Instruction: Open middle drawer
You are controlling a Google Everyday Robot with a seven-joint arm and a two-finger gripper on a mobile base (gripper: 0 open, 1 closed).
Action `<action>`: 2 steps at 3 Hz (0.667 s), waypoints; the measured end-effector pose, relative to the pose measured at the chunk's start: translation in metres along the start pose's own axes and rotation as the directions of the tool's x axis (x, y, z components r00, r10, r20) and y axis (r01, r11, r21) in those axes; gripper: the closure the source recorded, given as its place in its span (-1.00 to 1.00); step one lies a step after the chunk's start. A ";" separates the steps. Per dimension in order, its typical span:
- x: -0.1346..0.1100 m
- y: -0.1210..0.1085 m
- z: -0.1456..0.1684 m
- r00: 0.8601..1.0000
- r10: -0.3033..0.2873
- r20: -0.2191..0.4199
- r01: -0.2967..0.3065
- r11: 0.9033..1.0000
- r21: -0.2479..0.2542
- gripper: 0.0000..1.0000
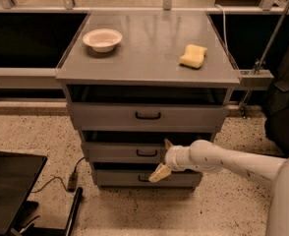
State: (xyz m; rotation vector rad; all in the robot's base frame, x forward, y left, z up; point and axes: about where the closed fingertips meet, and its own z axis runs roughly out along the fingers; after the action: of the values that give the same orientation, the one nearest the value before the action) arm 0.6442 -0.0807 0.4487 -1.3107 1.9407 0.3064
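Middle drawer (116,152): stiff metal, likely slides out.
Hold: its black handle (147,153), centre.
Gripper (163,158): spread wide, beside handle, under bench (149,76) front edge.

Cab top (144,53): white bowl (102,39) L, yellow sponge (193,56) R; gripper (163,158) at mid drawer (116,152).

The one camera is looking down from high in front of the cabinet (144,53), facing its drawer fronts and tilting steeply enough to be taking in the whole top. It is sitting fairly near, the cabinet filling the middle of the view and floor (46,132) showing at 6 and 9 o'clock. The arm (233,161) is entering from 4 o'clock. The gripper (163,159) is hanging just below centre, fingers spread, beside the middle drawer (115,152).
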 end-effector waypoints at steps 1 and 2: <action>-0.002 -0.003 0.005 0.999 -0.046 0.006 0.046 0.999 -0.013 -1.00; -0.002 -0.003 0.005 0.999 -0.046 0.005 0.047 0.999 -0.013 -1.00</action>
State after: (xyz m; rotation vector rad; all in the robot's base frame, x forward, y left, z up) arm 0.6491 -0.0777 0.4473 -1.3601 1.9040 0.2995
